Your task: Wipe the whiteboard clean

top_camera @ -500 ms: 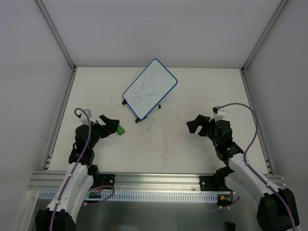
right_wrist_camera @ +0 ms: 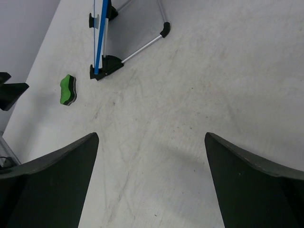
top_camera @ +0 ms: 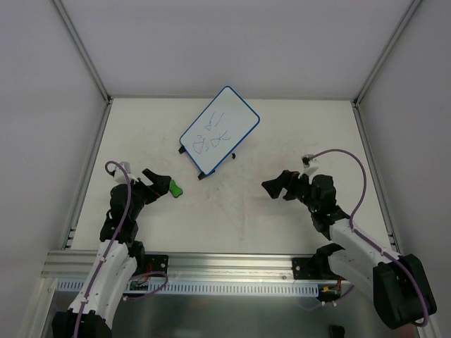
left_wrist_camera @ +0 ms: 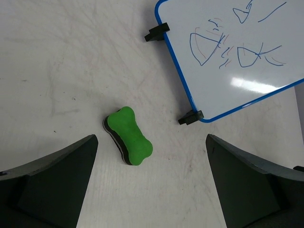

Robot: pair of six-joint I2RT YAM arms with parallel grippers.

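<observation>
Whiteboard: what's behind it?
Behind the whiteboard, a thin metal prop with black feet rests on the table. Its upper joint to the board is out of view.

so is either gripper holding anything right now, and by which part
Nothing is held. The left gripper and the right gripper are both open and empty; the green eraser lies loose on the table, and the whiteboard stands untouched.

The whiteboard (top_camera: 220,130) is standing on the desk (top_camera: 296,134), carrying blue scribbles. A green eraser (top_camera: 175,187) is lying just beside the left tool (top_camera: 162,181). The right tool (top_camera: 275,186) is reaching in well apart, and both are gaping wide.
</observation>
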